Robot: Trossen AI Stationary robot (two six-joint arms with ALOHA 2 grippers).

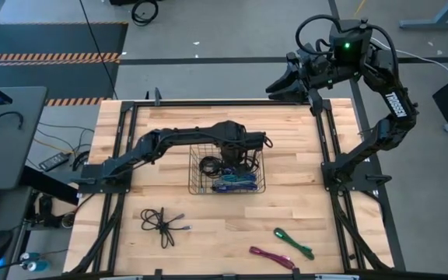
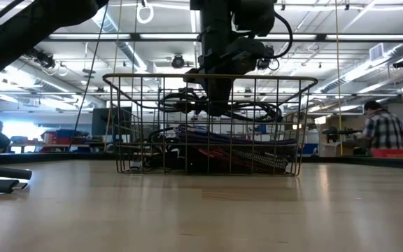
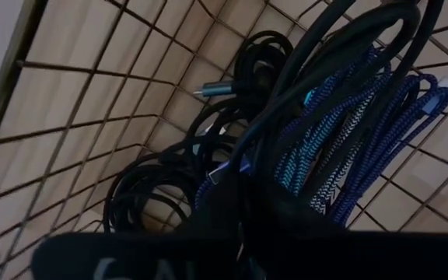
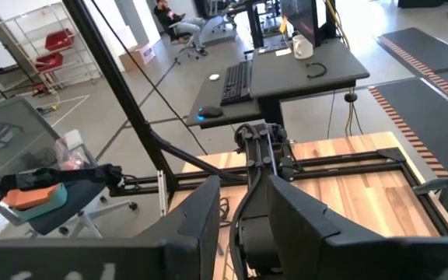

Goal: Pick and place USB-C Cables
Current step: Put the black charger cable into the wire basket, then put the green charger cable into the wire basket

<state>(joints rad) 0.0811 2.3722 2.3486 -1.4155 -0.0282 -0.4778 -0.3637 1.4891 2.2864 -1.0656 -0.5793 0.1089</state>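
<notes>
Left tool [image 2: 212, 105], over wire basket [image 1: 195, 187], apparently pinches black cable [image 2: 240, 108].

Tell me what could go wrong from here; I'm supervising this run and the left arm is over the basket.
The black cable in the left gripper hangs in loops near the wire basket rim, so one could snag or drape outside. It might also tangle with the blue cables already inside.
</notes>
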